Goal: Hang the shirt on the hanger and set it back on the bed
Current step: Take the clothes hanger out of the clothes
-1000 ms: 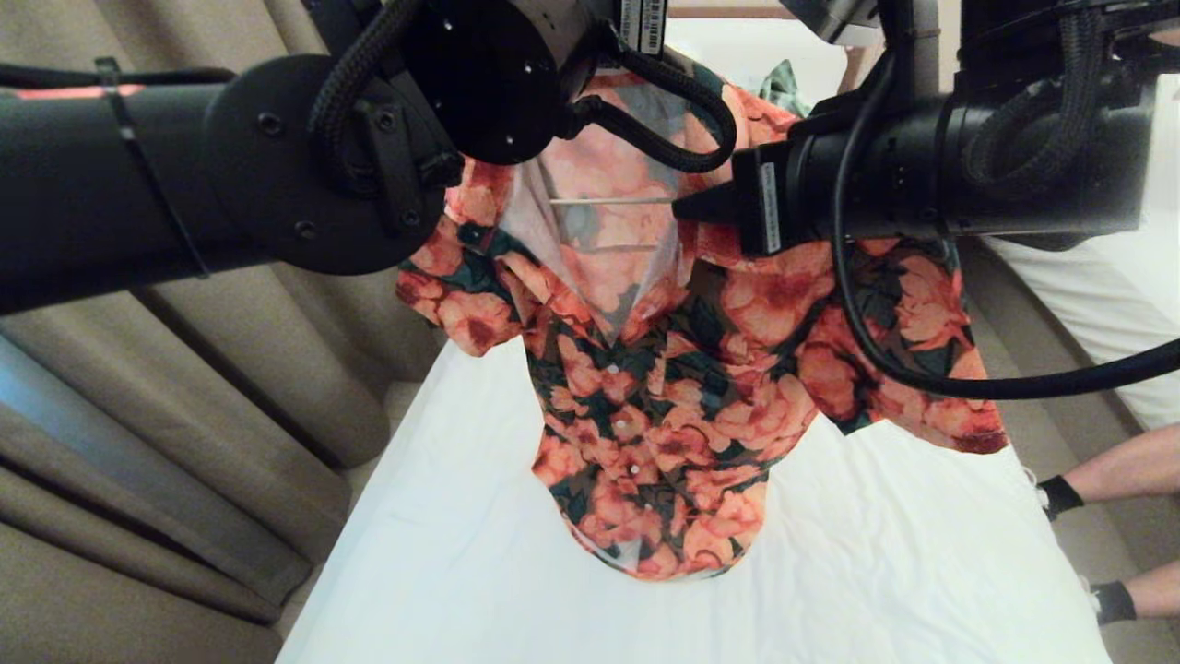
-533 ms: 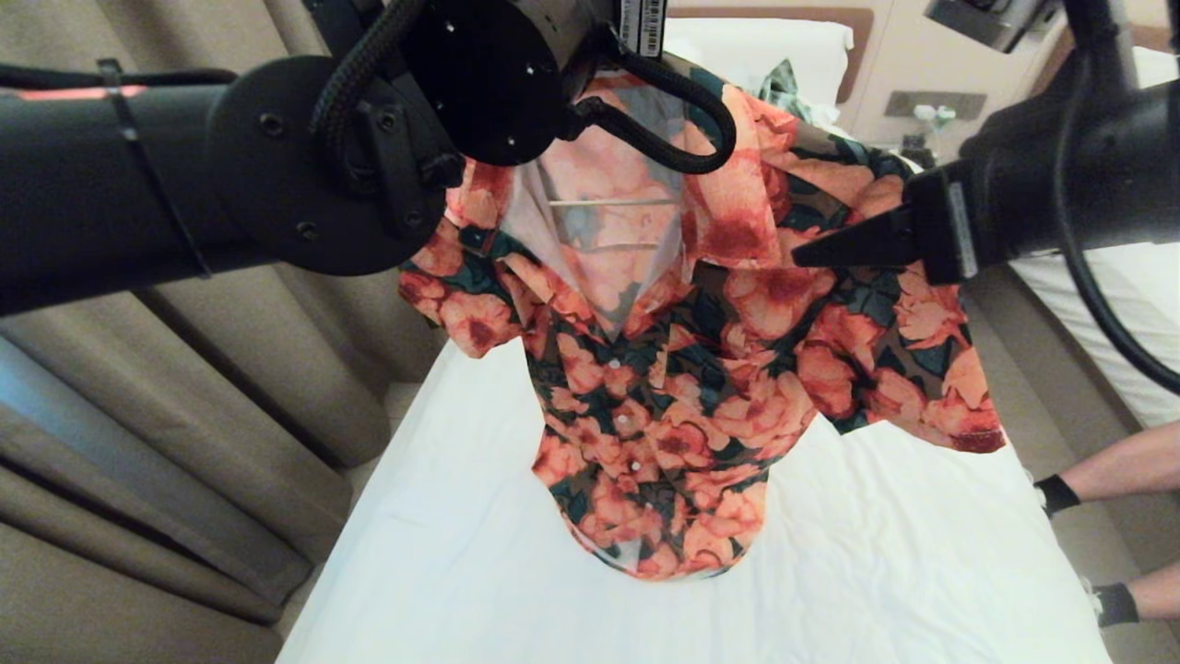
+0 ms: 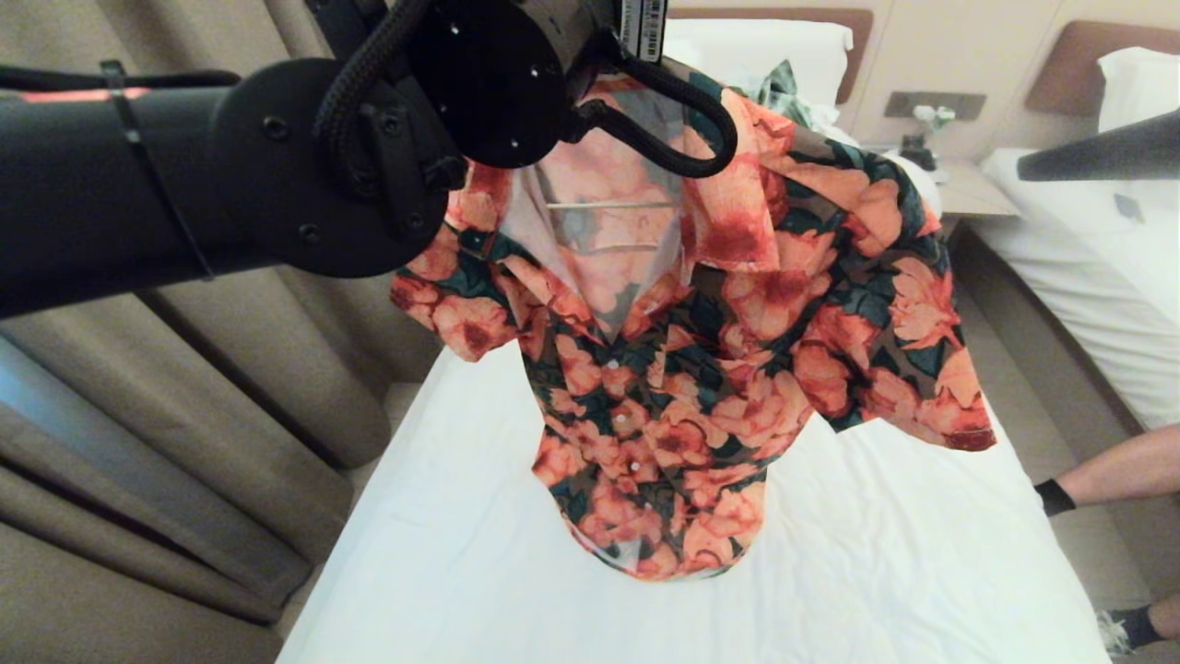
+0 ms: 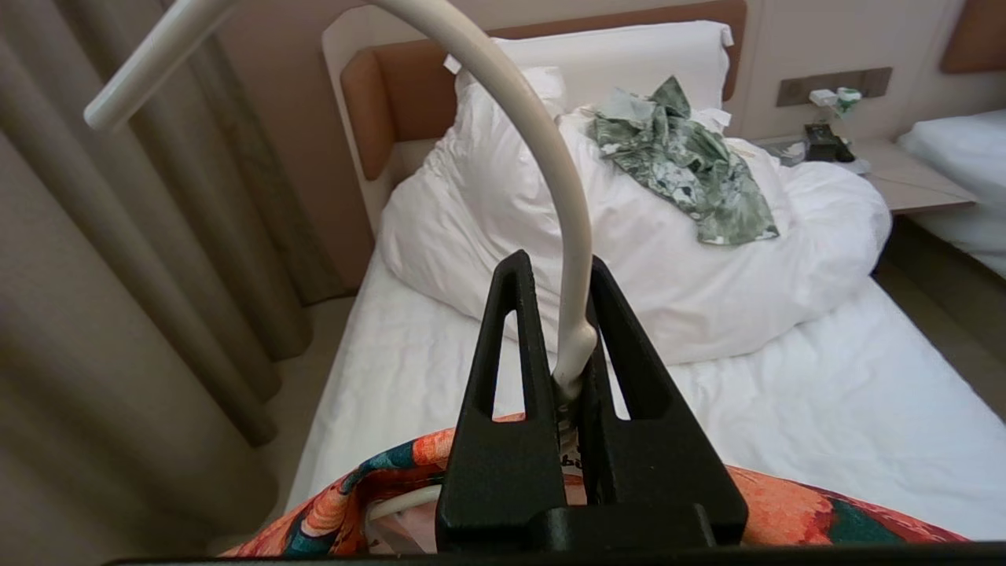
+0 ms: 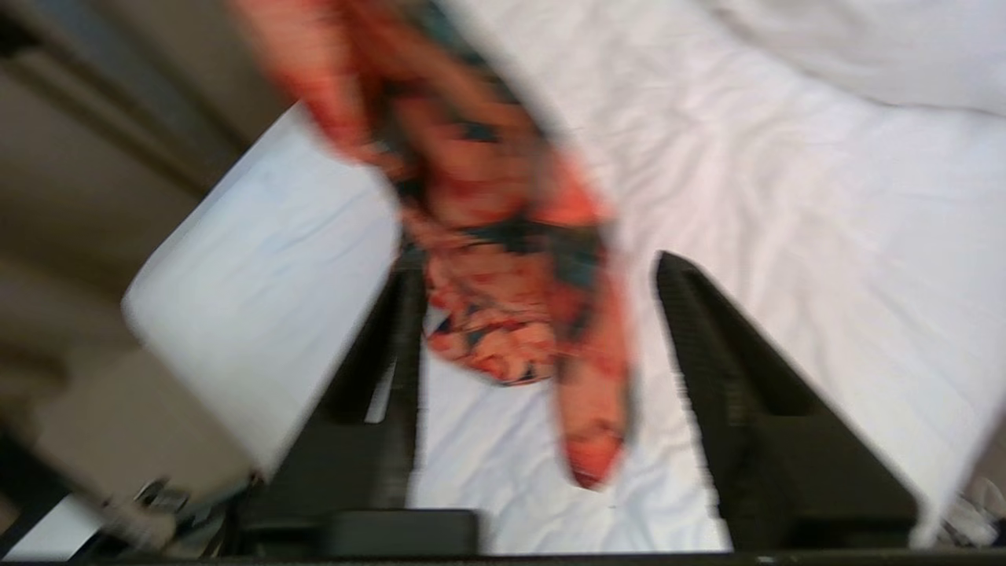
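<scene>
The shirt (image 3: 701, 369) hung on the hanger (image 4: 542, 165) above the bed (image 3: 876, 563), its front facing the head camera, buttoned below the open collar, with the hem dangling over the white sheet. One sleeve spread toward 9 o'clock in the head view, the other drooped toward 4 o'clock. Through the open neck a pale bar of the hanger showed inside the shirt.

The left tool (image 4: 562, 346) was shut tight on the neck of the hanger just under the curved hook, with the collar bunched right below its fingers (image 4: 503, 409). In the head view the left arm (image 3: 277, 157) filled the 10 o'clock quarter and hid the tool itself, holding the whole garment up in the air.

The right tool (image 5: 534, 377) was well apart from the shirt; in the head view only a dark tip of it showed at 2 o'clock. Its wrist view, blurred, showed its two fingers spread with nothing between them, the shirt hanging some way beyond them over the sheet.

At 12 o'clock past the shirt lay the bunched duvet (image 4: 707, 259) and pillow (image 4: 629, 55) against the brown headboard (image 4: 369, 102), with a green-and-white garment (image 4: 684, 157) crumpled on top of the duvet. A nightstand (image 4: 904, 173) stood just beside the bed, and a second bed (image 3: 1088, 267) lay at 3 o'clock. Curtains (image 3: 203, 406) hung along the 8 o'clock side. A person's leg (image 3: 1106, 480) in a dark sock showed at 4 o'clock beside the bed.
</scene>
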Controlling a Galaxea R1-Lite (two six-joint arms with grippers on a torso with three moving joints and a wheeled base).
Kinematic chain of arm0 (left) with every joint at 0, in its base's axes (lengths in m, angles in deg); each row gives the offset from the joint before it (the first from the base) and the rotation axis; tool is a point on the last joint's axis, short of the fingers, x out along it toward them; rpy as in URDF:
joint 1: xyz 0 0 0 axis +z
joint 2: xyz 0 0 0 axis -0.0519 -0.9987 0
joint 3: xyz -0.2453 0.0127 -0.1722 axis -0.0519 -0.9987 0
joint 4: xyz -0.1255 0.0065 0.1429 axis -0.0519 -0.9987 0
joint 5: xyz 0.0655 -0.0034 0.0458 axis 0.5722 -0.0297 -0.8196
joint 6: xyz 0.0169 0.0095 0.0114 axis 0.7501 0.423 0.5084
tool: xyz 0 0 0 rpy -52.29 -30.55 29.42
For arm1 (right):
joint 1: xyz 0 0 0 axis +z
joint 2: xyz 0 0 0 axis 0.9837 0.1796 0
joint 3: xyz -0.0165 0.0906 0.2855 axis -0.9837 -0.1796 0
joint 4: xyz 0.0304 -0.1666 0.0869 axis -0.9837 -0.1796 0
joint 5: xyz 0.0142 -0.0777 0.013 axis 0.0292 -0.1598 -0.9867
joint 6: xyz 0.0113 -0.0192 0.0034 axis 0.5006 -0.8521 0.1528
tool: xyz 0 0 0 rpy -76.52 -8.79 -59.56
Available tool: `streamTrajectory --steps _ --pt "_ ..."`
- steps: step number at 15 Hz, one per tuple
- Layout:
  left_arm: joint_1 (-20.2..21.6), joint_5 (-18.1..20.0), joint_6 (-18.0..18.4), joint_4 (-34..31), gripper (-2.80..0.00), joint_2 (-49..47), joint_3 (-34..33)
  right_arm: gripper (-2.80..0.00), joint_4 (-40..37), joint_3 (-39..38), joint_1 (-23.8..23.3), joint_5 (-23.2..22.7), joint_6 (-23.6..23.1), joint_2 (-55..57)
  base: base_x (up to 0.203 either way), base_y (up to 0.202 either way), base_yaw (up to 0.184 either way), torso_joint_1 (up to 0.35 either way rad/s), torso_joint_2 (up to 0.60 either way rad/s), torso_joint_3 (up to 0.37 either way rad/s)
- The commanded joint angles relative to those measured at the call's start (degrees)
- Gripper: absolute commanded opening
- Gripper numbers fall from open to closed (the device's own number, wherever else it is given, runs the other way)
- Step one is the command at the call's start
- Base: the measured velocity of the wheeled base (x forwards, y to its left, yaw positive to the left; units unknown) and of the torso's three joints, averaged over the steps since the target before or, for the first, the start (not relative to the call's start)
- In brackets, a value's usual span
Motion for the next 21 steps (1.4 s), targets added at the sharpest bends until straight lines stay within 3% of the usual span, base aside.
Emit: streamTrajectory --steps 1,3,9,14,15,17,21 --pt "0.78 -0.22 0.58 -0.16 -2.80 0.30 0.09 -2.80 0.07 -0.55 -8.68 -4.02 -0.70 -1.13 0.000 0.000 0.000 0.000 0.00 0.000" --pt "1.62 -0.31 0.80 -1.96 -2.80 0.65 0.09 -2.80 0.39 -4.21 -13.07 -6.84 -4.32 -0.57 0.000 0.000 0.000 0.000 0.00 0.000" --pt "6.86 -0.22 0.98 -4.33 -2.80 1.16 0.09 -2.80 7.88 -11.96 -14.03 -6.83 -10.44 4.35 0.000 0.000 0.000 0.000 0.00 0.000" --pt "7.58 -0.31 0.89 -4.24 -2.80 1.31 0.09 -2.80 8.17 -12.43 -14.01 -10.37 -15.38 6.88 0.000 0.000 0.000 0.000 0.00 0.000" --pt "7.59 -0.31 0.89 -4.23 -2.80 1.52 0.09 0.00 8.17 -12.43 -14.07 -12.01 -16.52 7.19 0.000 0.000 0.000 0.000 0.00 0.000" --pt "8.11 -0.31 0.89 -4.07 -2.80 1.54 0.09 0.00 8.21 -12.46 -14.35 -15.27 -20.46 8.17 0.000 0.000 0.000 0.000 0.00 0.000" --pt "8.11 -0.40 0.89 -4.07 -2.80 1.89 0.01 0.00 11.24 -12.37 -13.28 -15.74 -21.93 11.86 0.000 0.000 0.000 0.000 0.00 0.000"
